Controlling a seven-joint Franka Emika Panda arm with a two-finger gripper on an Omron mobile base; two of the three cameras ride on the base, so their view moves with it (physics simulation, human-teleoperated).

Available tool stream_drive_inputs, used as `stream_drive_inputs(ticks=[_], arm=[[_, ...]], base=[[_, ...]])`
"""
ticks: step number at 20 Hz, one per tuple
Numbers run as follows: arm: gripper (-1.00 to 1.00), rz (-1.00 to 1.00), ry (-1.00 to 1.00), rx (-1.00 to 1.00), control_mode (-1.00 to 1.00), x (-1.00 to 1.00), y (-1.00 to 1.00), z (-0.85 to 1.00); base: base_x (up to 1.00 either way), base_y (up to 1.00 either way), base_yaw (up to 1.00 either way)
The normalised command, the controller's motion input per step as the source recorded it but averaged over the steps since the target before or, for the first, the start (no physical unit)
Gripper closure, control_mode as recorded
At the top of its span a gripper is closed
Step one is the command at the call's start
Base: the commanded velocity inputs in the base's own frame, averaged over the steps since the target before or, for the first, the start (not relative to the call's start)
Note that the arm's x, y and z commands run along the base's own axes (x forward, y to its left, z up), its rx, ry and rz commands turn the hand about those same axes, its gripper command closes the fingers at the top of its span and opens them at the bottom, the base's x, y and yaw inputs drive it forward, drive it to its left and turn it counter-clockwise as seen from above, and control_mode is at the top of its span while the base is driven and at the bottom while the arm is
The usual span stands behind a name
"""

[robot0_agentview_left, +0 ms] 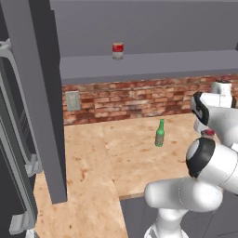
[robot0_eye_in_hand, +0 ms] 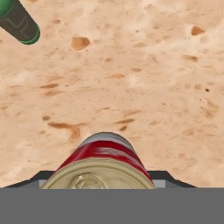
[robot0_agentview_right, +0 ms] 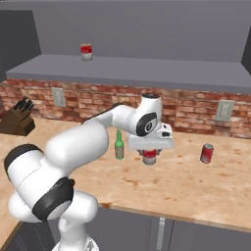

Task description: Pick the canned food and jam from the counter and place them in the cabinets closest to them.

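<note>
One end effector (robot0_agentview_right: 149,149) points straight down at the table (robot0_agentview_right: 186,186). The jam (robot0_agentview_right: 149,157), a squat red jar with a pale gold lid, sits directly beneath it and between its fingers. The jar's long axis is vertical, in line with the end effector, with the lid facing up toward the hand camera (robot0_eye_in_hand: 103,162). The jar hides the fingers, so it cannot be told whether they are clamped on it or merely around it. In the right base view, a green bottle (robot0_agentview_right: 119,145) stands upright just to the left of the end effector and a red can (robot0_agentview_right: 207,153) stands well to its right. The canned food (robot0_agentview_right: 86,51) stands upright on the cabinet shelf (robot0_agentview_right: 147,71), high above and to the left.
</note>
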Motion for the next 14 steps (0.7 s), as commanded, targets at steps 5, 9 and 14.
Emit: stream_drive_inputs(ticks=[5, 9, 14], arm=[[1.00, 0.01, -0.07, 0.00, -1.00, -0.33, 0.02, 0.82], [1.00, 0.01, -0.03, 0.00, -1.00, -0.28, 0.05, 0.80], [1.00, 0.01, -0.05, 0.00, -1.00, -0.27, 0.08, 0.86]], base=[[0.00, 0.00, 0.00], [0.00, 0.00, 0.00], [0.00, 0.00, 0.00]])
